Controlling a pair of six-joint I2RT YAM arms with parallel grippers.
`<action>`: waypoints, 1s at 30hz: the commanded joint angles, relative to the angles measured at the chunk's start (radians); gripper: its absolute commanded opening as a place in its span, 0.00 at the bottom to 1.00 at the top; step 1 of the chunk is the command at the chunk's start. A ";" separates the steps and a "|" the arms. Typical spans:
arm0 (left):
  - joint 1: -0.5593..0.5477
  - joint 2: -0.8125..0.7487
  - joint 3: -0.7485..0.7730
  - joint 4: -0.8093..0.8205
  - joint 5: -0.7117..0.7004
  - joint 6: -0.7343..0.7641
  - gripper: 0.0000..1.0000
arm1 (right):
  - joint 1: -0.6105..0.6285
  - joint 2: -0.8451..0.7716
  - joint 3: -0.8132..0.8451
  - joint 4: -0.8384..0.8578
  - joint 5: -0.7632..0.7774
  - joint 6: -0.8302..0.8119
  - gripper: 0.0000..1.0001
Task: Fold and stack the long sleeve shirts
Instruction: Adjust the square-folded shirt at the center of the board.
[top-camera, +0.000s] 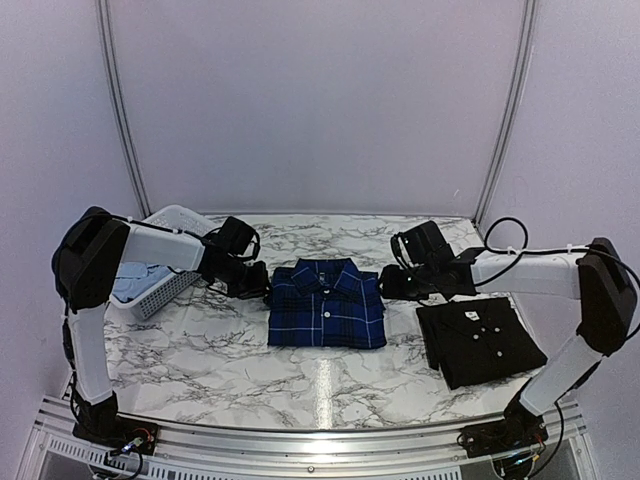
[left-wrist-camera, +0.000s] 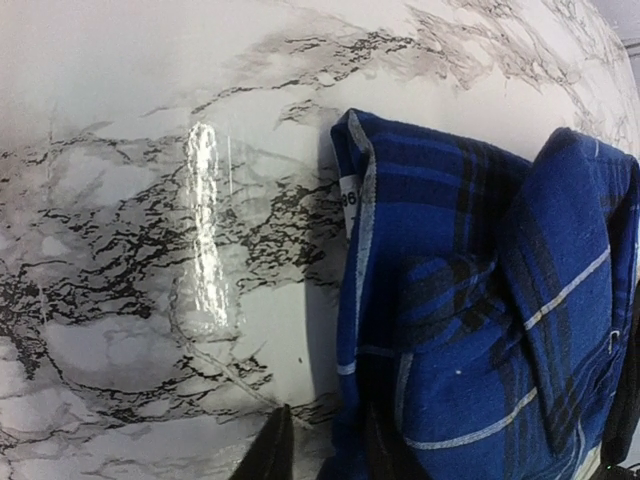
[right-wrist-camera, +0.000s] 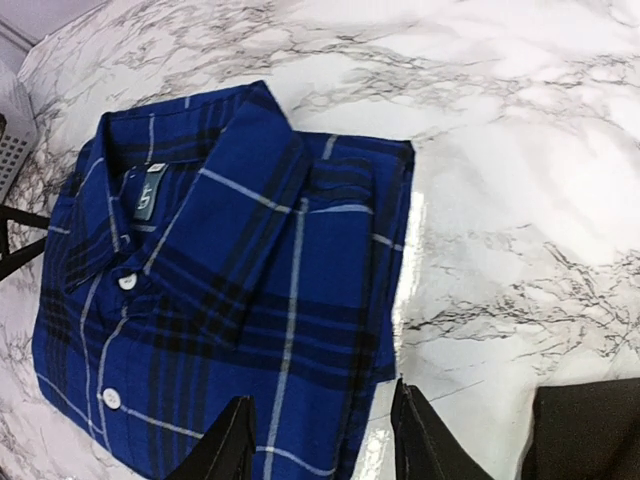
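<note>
Black shirt (top-camera: 480, 342); plaid shirt (top-camera: 327, 306); basket (top-camera: 155, 293)

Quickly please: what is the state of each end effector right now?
Left end effector: open, fingers apart at the plaid shirt edge, no grip seen.
Right end effector: open, straddling the same shirt's edge, no grip seen.

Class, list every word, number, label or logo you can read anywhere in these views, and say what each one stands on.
"86", uncertain and partly hidden by a fold: on the small white tag at the edge of the plaid shirt.
Neck label inside the plaid shirt's collar: a pale mark, too blurred to read.
Black shirt, basket, table: no text visible.
</note>
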 joint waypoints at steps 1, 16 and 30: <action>-0.001 -0.013 -0.020 0.043 0.053 -0.012 0.20 | -0.033 0.028 -0.049 0.088 -0.043 -0.022 0.43; -0.047 -0.217 -0.108 0.026 0.134 -0.118 0.00 | -0.037 0.050 -0.161 0.178 -0.101 0.034 0.42; -0.080 -0.180 -0.198 0.028 0.078 -0.155 0.00 | 0.106 0.098 0.119 -0.012 0.121 -0.096 0.51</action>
